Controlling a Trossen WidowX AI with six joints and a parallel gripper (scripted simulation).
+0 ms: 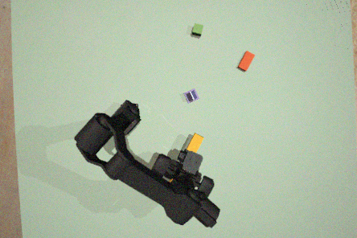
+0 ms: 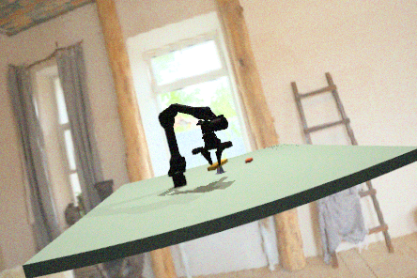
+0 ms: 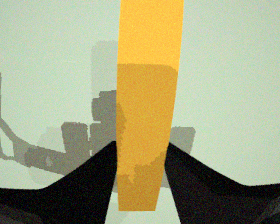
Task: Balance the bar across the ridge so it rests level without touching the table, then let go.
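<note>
The yellow-orange bar (image 1: 195,142) (image 2: 223,162) (image 3: 150,40) is between the fingertips of my gripper (image 2: 215,164) (image 3: 142,146), which is shut on it. The bar hangs above the table, its shadow set off to one side in the top view. In the wrist view it runs from the top edge down past the fingers. The arm hides its middle in the top view. The small purple ridge (image 1: 191,96) (image 2: 220,170) stands on the table, apart from the bar, beyond its far end in the top view.
A red-orange block (image 1: 246,60) (image 2: 249,160) lies on the pale green table (image 1: 80,32) (image 2: 282,178), to the right of the ridge and farther up in the top view. A small green block (image 1: 197,29) sits beyond the ridge near the top of that view.
</note>
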